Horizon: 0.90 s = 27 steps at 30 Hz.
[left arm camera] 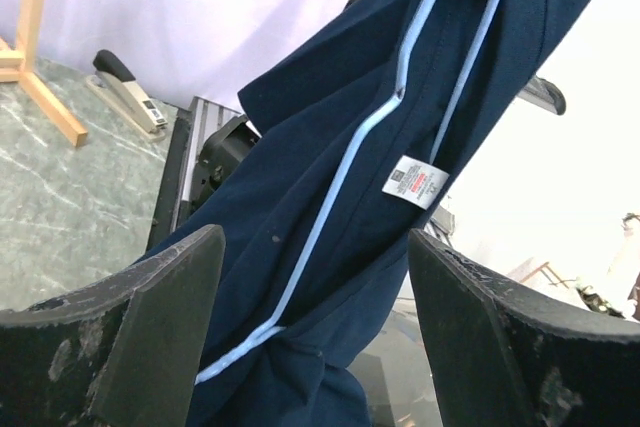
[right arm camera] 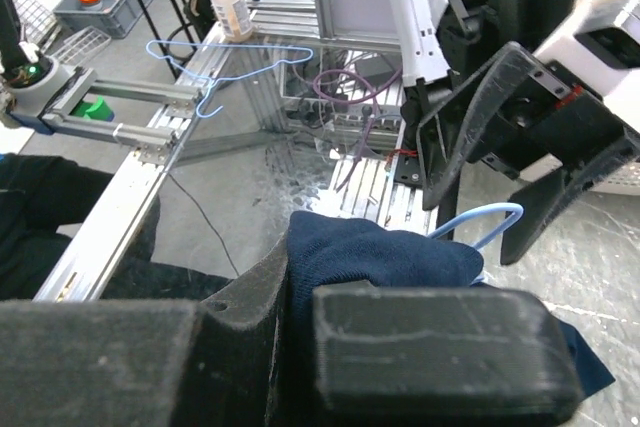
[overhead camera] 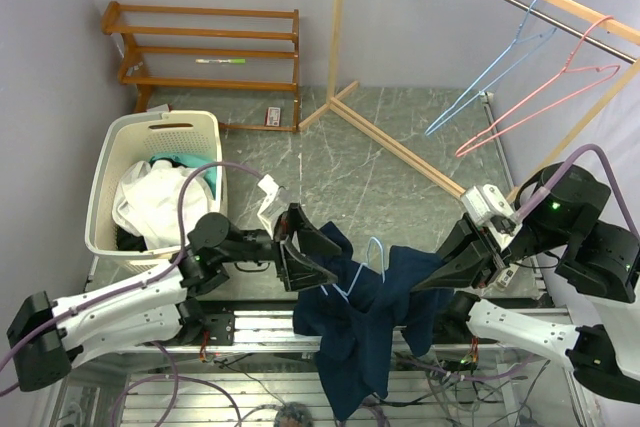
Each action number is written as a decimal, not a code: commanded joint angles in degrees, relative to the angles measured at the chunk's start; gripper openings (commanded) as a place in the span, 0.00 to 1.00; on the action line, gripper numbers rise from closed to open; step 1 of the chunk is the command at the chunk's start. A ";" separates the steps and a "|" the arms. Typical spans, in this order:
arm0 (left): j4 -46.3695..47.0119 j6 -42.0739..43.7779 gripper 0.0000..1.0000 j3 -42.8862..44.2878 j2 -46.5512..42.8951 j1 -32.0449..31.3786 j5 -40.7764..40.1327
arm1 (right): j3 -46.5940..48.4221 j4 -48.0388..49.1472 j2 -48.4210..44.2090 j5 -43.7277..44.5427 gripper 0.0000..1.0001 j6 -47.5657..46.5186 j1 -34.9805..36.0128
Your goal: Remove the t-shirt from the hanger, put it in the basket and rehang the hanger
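My right gripper (overhead camera: 432,277) is clamped on a shoulder of the t-shirt (overhead camera: 360,332), right of the basket (overhead camera: 102,182). My left gripper (overhead camera: 325,262) stands wide open facing the cloth. I should close it on the blue hanger (left arm camera: 338,195) (not on fabric), then pull apart slowly

White shells, black joints and lilac cables (overhead camera: 200,171) mark the left arm (overhead camera: 120,309) and right arm (overhead camera: 520,327). The left end effector (overhead camera: 325,262) and right end effector (overhead camera: 428,282) have scuffed black fingers (left arm camera: 150,337).
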 commanded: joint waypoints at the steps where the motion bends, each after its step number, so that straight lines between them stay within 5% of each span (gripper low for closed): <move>1: -6.67 6.17 0.85 -0.06 -8.14 -0.75 -7.37 | 0.90 3.80 -1.64 4.49 0.00 1.86 -0.23; 10: -2.94 -2.75 0.80 -9.97 -18.28 -1.54 -13.31 | 2.95 9.62 -1.69 16.14 0.00 5.99 -0.27; 27: 10.21 -2.71 0.78 -14.24 -5.11 -11.43 -21.54 | 6.36 15.67 2.38 17.78 0.00 5.33 -0.27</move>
